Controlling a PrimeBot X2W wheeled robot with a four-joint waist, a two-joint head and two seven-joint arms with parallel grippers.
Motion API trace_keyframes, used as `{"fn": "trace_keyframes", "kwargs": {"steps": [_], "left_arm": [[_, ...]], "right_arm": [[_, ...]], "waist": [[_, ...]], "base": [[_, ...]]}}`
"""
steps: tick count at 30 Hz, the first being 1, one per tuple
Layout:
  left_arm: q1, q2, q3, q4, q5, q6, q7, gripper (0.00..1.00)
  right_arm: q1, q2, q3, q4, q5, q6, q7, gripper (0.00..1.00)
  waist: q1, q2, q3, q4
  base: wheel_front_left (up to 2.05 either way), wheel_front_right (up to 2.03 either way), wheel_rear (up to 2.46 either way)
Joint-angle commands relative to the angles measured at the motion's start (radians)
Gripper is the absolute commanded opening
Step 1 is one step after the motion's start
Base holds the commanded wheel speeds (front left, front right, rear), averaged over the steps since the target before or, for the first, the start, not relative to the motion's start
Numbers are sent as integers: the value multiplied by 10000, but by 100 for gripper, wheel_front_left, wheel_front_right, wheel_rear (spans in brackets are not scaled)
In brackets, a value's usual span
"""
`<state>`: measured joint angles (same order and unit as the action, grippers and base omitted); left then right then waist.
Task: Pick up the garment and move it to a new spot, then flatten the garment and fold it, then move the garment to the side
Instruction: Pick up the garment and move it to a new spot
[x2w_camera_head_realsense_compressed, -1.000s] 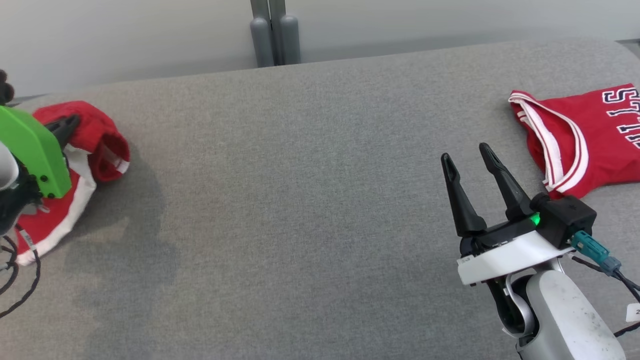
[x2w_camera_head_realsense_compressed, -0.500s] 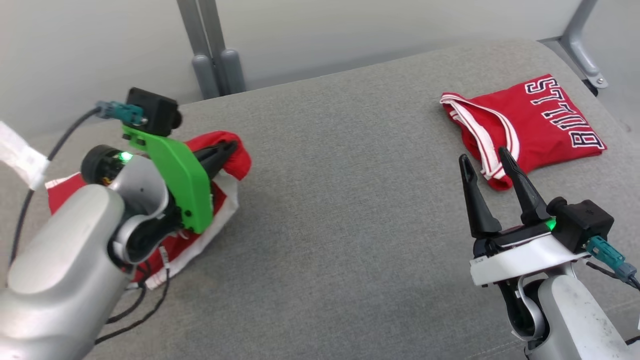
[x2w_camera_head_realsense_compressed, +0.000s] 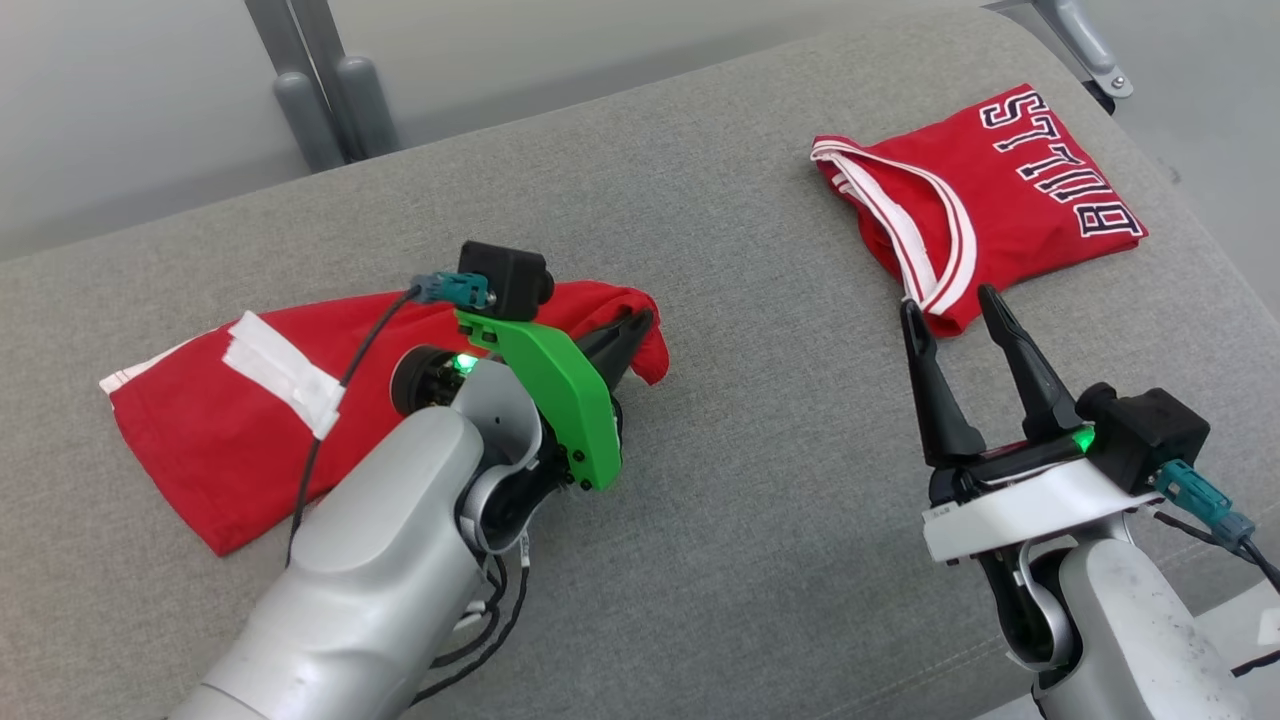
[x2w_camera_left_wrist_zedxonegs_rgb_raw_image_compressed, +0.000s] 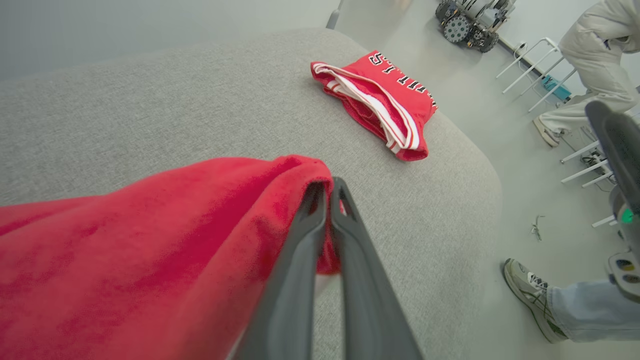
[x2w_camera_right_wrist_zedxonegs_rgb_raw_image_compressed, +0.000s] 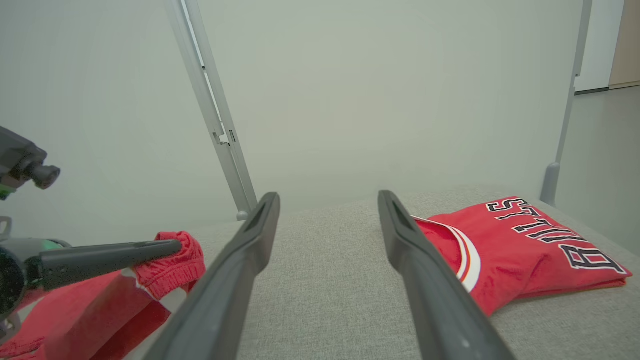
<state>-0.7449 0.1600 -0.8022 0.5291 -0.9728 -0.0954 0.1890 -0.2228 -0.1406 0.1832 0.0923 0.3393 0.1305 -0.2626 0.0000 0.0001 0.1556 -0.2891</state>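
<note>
Left claw (x2w_camera_head_realsense_compressed: 640, 325): pinched fully shut on the gathered hem of the red garment (x2w_camera_head_realsense_compressed: 200, 440), holding that end well above the cloth surface.
Red garment: strung out across the left half of the grey padded tabletop (x2w_camera_head_realsense_compressed: 740, 420), with its gripped end near the middle and its tail trailing toward the left edge.
Right claw (x2w_camera_head_realsense_compressed: 945, 300): spread wide with nothing in it, its tips just short of the Bulls jersey (x2w_camera_head_realsense_compressed: 1010, 200).
Bulls jersey: folded, by the far right corner (already dealt with, I'd guess).
Just changed: a second ago the garment was a bunched heap at the left edge. Now it has been dragged toward the middle and pulled long. The head camera swung as well, so the jersey hasn't really moved.
Meaning: the relocation looks nearly done. Letting go and flattening should come next, probably with the right claw helping.
</note>
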Motion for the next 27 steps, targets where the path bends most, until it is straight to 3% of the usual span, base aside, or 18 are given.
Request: {"fn": "trace_keyframes", "kwargs": {"steps": [1, 8, 15, 21, 27], "left_arm": [[-130, -130, -89, 412, 229, -108, -305, 100], [-391, -507, -673, 1602, 651, -324, -1510, 100], [-141, 98, -711, 1433, 1058, -309, -3088, 100], [683, 1171, -176, 504, 1487, 389, -4286, 100], [2157, 2193, 1032, -1498, 2336, 1617, -4545, 100]], "right_arm": [[-111, -25, 13, 64, 29, 5, -27, 100], [47, -165, -86, 218, -3, 5, -27, 100], [318, -280, -62, 263, -7, 5, -27, 100], [651, -334, -86, 295, 23, 5, -27, 100], [1027, -278, -237, 215, 14, 5, -27, 100]], "waist": [[0, -1, 40, -12], [0, -1, -208, 600], [0, -1, -690, 1428], [0, -1, -984, 1995], [0, -1, -1151, 2436]], "base": [[0, 0, 0], [0, 0, 0], [0, 0, 0], [0, 0, 0], [0, 0, 0]]}}
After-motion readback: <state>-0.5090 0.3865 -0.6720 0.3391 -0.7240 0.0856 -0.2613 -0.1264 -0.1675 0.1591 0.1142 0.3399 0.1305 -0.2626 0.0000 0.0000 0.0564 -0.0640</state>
